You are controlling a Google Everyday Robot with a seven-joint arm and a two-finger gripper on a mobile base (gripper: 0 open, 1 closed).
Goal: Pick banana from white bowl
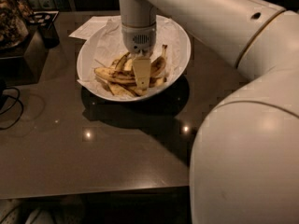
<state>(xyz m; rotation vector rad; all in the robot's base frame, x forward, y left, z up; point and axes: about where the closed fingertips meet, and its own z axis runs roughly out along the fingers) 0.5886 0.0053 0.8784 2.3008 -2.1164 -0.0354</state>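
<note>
Well, the banana (111,75) peels lie left-to-right in the white bowl (183,45); claw (141,74) above, grip unclear.

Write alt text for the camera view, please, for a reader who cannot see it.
A white robot arm holds its gripper down inside a wide, paper-lined white bowl of speckled yellow banana peels, right among them. The bowl sits on a dark glossy table.

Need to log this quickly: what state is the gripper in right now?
Gripper: down in the white bowl, at the banana peels; it is closed; whether it is holding one cannot be told.
</note>
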